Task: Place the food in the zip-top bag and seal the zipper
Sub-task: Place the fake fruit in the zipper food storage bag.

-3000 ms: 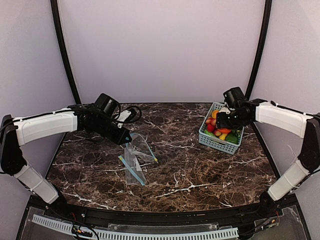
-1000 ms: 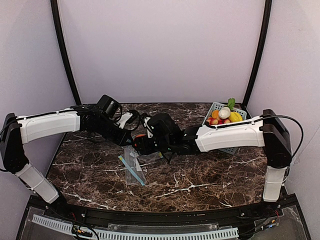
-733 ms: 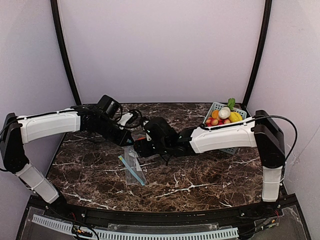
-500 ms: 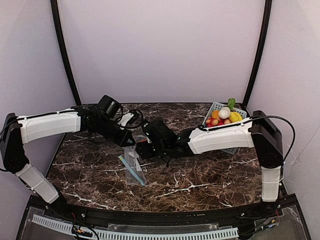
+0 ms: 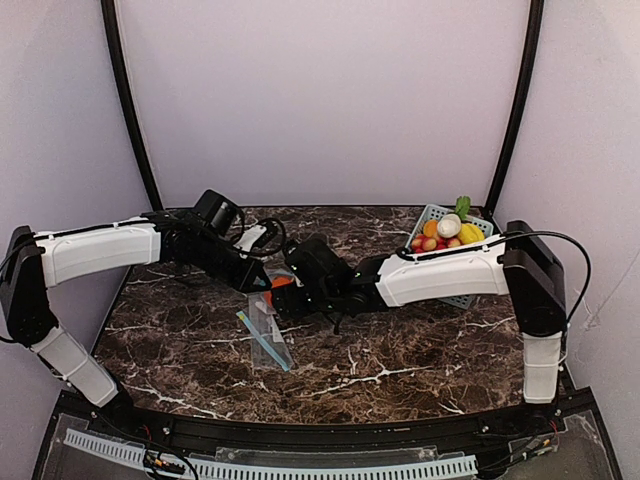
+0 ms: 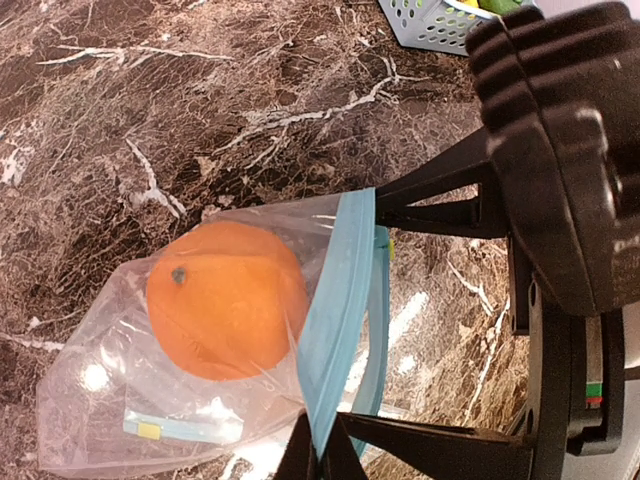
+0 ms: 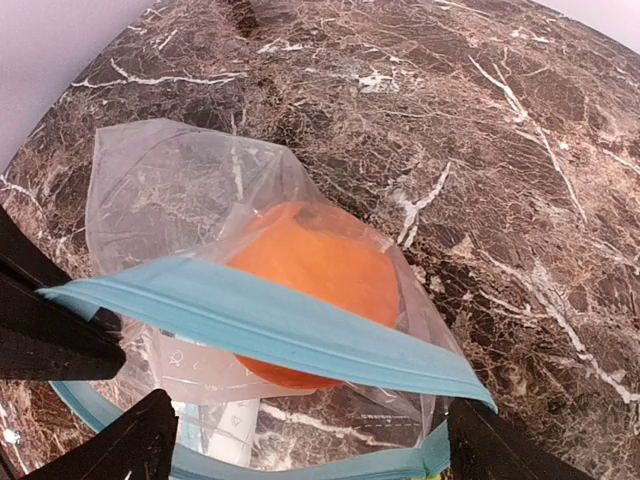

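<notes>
The clear zip-top bag with a blue zipper strip hangs open over the marble table. My left gripper is shut on one zipper lip and holds the mouth up. An orange-red ball of the food lies inside the bag, also visible through the plastic in the right wrist view. My right gripper stands open at the bag's mouth, its fingers straddling the opening, nothing between them. In the top view the right gripper is next to the left gripper.
A pale grey-blue basket at the back right holds the other food: yellow, white, red and green pieces. The right arm stretches across in front of it. A corner of the basket shows in the left wrist view.
The right arm carried the orange-red ball from the basket to the bag. In the last half second its jaws widened and the ball now lies inside the bag. The left arm stayed put.
</notes>
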